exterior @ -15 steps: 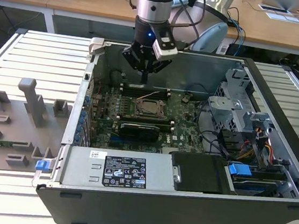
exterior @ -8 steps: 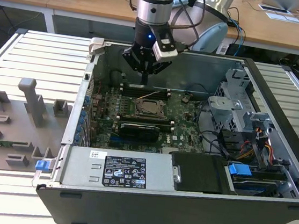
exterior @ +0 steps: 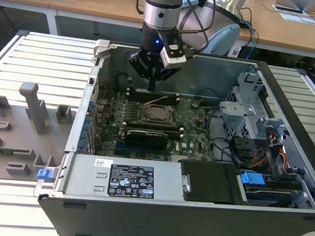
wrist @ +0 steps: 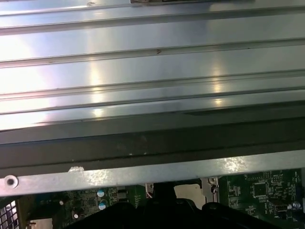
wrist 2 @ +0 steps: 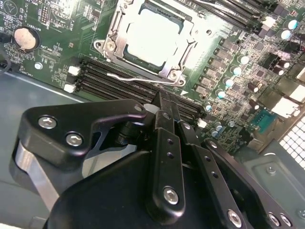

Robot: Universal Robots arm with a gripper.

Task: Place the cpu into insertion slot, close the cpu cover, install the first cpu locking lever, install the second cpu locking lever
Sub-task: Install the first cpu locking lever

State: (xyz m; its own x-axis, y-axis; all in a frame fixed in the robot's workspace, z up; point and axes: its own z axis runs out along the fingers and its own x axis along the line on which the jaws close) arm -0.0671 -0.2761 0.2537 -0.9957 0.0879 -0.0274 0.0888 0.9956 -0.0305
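gleaming pale silver cpu [wrist 2: 151, 34] seated under closed cpu cover [wrist 2: 113, 29].

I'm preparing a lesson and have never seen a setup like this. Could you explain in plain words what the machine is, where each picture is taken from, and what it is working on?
A robot arm reaches down into an open computer case that lies on a slatted table. The exterior view comes from a camera off the arm; both wrist views come from cameras riding on the arm. Its black gripper hangs above the green motherboard, with nothing seen in it. In the second wrist view the cpu sits in its socket, the cpu cover framing it, a wire lever alongside.
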